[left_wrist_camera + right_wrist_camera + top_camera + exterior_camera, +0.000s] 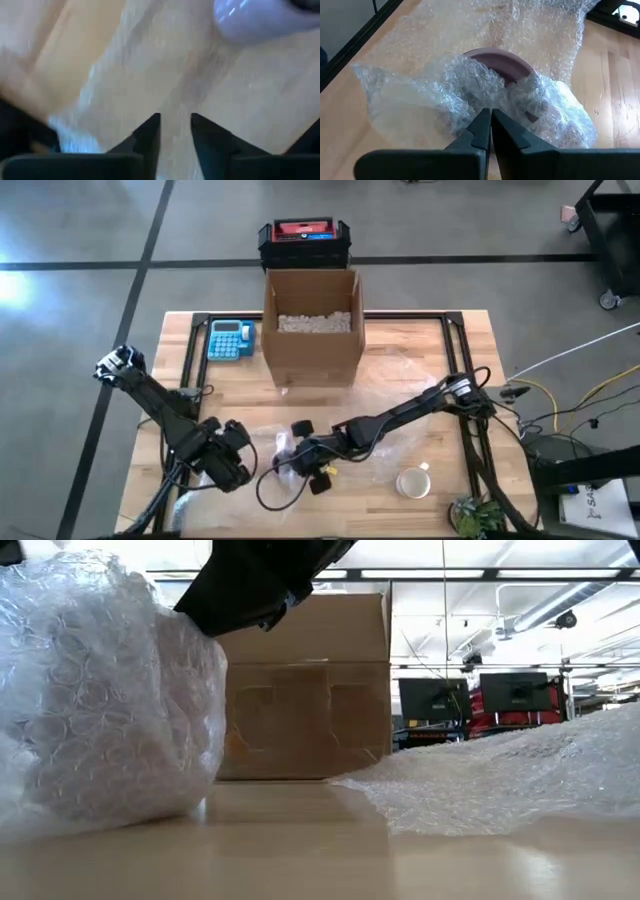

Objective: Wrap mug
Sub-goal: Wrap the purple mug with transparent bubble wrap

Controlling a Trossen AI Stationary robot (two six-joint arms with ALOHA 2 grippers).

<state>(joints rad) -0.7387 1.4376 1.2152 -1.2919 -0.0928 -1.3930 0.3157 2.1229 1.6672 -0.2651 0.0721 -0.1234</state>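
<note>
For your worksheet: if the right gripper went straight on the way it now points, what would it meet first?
Most likely the bubble wrap bunched over the pink mug. In the right wrist view the right gripper, fingers nearly together, points straight at that bundle. It looks to be at the wrap already, with the mug just behind, though depth is unclear.

The bench (420, 355) is pale wood with a smooth, lightly grained finish, framed by dark matt metal rails (186, 355). Clear plastic bubble wrap (445, 95) lies over it, crinkled, pebbled and faintly glossy, and is bunched around a mug (502, 62) with a smooth, dull reddish-brown rim. The box (311, 330) is plain matt brown cardboard. Both pairs of fingers (482, 127) look like matt black plastic. A second mug (413, 481) looks glossy and cream-white.
</note>
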